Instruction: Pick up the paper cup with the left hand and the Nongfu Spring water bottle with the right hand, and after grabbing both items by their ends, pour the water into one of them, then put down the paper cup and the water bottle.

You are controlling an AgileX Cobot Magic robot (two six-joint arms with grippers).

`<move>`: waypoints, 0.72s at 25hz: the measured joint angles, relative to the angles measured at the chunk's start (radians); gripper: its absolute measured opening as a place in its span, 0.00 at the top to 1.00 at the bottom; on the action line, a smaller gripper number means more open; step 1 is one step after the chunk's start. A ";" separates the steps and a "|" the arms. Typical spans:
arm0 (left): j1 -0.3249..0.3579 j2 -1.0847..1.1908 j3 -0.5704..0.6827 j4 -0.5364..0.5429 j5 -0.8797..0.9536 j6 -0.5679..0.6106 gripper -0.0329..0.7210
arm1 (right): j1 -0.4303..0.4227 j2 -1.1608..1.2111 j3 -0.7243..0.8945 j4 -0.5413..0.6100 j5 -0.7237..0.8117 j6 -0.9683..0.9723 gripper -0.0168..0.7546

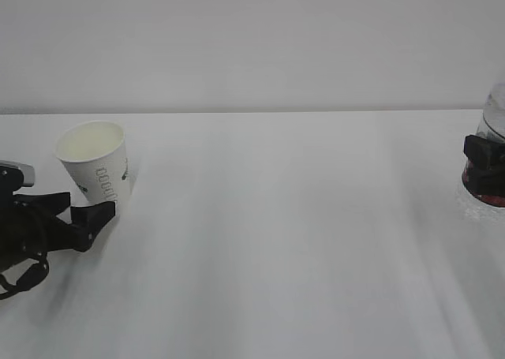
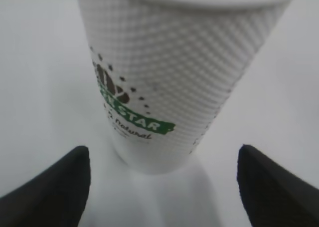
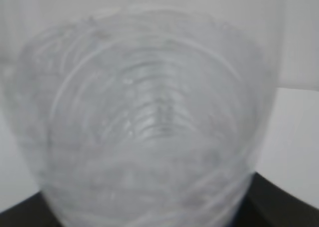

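Note:
The paper cup (image 1: 95, 166) stands at the left of the white table (image 1: 300, 241), white with a cream inside and green print. My left gripper (image 1: 90, 202) sits low at the cup's base, open. In the left wrist view the cup (image 2: 169, 77) fills the middle, with a black finger wide of it on each side of my left gripper (image 2: 163, 149), neither touching it. At the far right edge the Nongfu Spring water bottle (image 1: 495, 114) is partly cut off. My right gripper (image 1: 483, 160) is shut on its lower part. The clear ribbed bottle (image 3: 149, 122) fills the right wrist view.
The white table runs back to a plain light wall. Nothing else lies on the stretch between the cup and the bottle.

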 joint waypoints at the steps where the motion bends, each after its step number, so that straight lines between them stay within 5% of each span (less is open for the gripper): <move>1: 0.000 0.002 -0.005 0.000 0.000 0.000 0.04 | 0.000 0.000 0.000 0.000 0.000 0.000 0.40; 18: 0.000 0.105 -0.128 0.042 -0.002 0.000 0.04 | 0.000 -0.001 0.000 0.000 0.000 0.000 0.40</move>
